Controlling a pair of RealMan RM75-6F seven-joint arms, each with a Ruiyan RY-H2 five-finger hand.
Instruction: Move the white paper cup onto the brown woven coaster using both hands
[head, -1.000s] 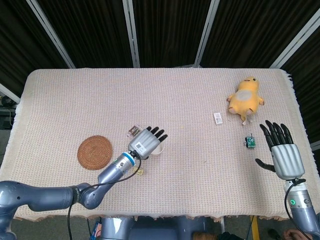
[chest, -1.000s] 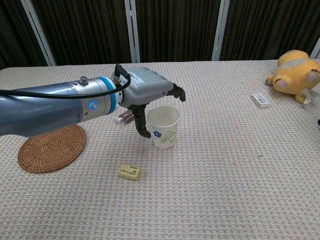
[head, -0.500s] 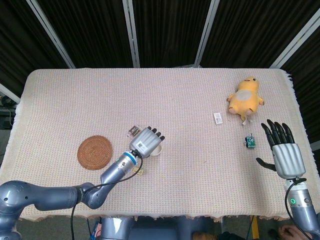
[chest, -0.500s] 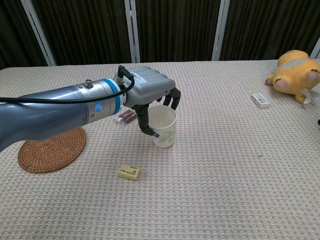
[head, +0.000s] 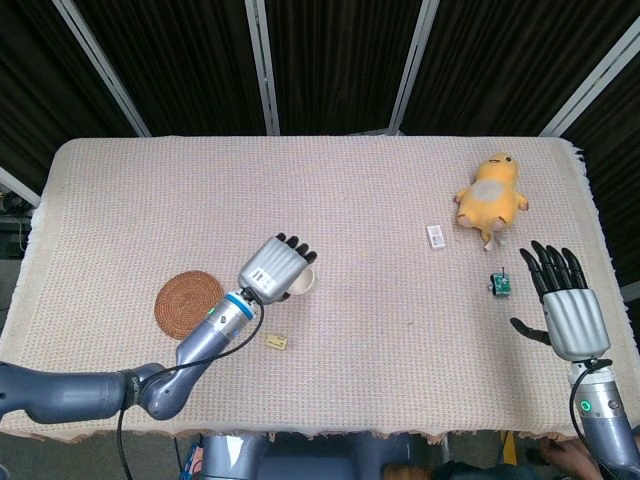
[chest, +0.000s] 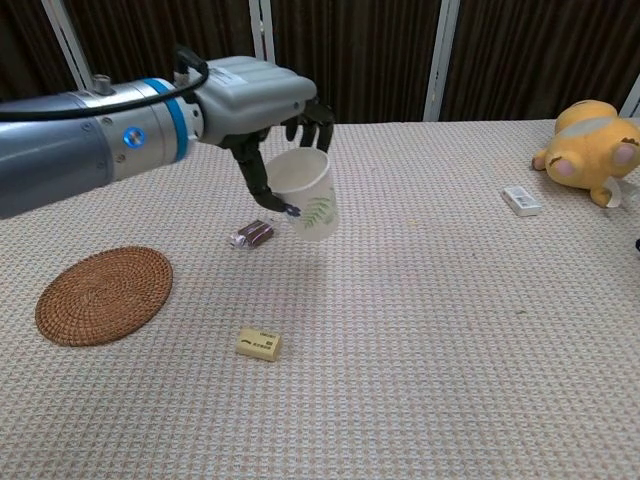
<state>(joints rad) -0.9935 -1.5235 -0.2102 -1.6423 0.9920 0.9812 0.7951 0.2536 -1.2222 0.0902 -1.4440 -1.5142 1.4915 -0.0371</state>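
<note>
The white paper cup (chest: 304, 199), printed with a green leaf and a blue flower, hangs tilted above the cloth in the grip of my left hand (chest: 262, 98). From the head view the left hand (head: 272, 267) covers most of the cup (head: 304, 284), only its rim showing. Left of the hand lies the brown woven coaster (head: 189, 304) (chest: 103, 294), flat on the table with nothing on it. My right hand (head: 566, 300) stays near the table's right edge, fingers spread and holding nothing; the chest view does not show it.
A small yellow eraser (chest: 259, 344) lies to the right of the coaster, a dark wrapped sweet (chest: 251, 235) below the lifted cup. At the right are a yellow plush toy (head: 490, 196), a white card (head: 437, 236) and a small green object (head: 500, 284).
My left hand closed round the cup and lifted it off the cloth, carrying it up and slightly left toward the coaster. The right hand has stayed put.
</note>
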